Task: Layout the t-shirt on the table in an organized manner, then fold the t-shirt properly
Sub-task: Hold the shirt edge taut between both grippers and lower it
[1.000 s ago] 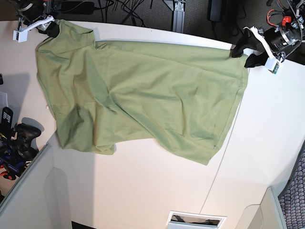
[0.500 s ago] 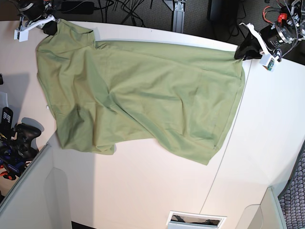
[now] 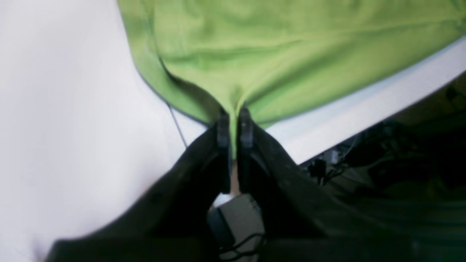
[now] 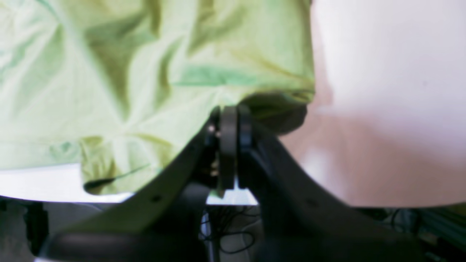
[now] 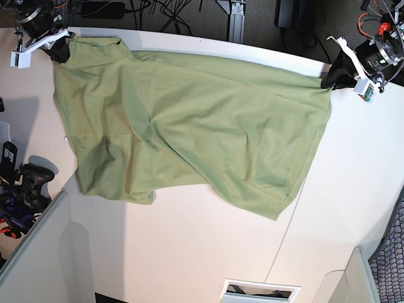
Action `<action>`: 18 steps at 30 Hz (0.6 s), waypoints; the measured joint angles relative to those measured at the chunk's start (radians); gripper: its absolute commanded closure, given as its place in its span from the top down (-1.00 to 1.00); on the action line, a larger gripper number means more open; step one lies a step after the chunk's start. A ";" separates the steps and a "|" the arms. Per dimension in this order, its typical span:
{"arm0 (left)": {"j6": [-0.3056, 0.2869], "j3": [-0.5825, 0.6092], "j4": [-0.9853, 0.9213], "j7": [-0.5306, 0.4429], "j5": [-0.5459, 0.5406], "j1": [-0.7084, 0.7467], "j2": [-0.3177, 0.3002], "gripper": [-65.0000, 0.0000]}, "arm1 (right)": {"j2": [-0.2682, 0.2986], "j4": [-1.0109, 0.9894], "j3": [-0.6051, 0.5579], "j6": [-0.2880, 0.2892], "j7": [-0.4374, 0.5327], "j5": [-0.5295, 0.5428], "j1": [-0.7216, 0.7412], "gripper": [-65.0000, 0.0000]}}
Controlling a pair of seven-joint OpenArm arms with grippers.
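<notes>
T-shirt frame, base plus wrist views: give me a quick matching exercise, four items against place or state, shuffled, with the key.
Items:
1. t-shirt
2. left gripper
3. right gripper
4. table

Places or states:
A. white, bare along the base view's lower part
B. shut on the cloth at the base view's right edge
C. green, spread out, wrinkled, both far corners pinched
D. shut on the cloth at the base view's top left

Pairs: 1-C, 2-B, 3-D, 4-A

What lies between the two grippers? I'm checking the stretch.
In the base view, only the t-shirt spans from the right gripper to the left gripper.
</notes>
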 measured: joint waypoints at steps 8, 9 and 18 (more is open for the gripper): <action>-0.001 0.000 0.033 0.000 -0.003 -0.048 -0.021 -1.00 | 0.012 0.018 0.002 0.000 0.003 -0.005 0.090 -1.00; -0.001 0.000 0.033 0.000 0.000 -0.053 -0.021 -1.00 | 0.022 0.016 0.002 0.000 0.003 -0.003 0.109 -1.00; -0.003 0.000 -0.043 -0.001 0.013 -0.151 -0.025 -1.00 | 0.143 -0.190 -0.074 0.004 0.005 0.001 0.275 -1.00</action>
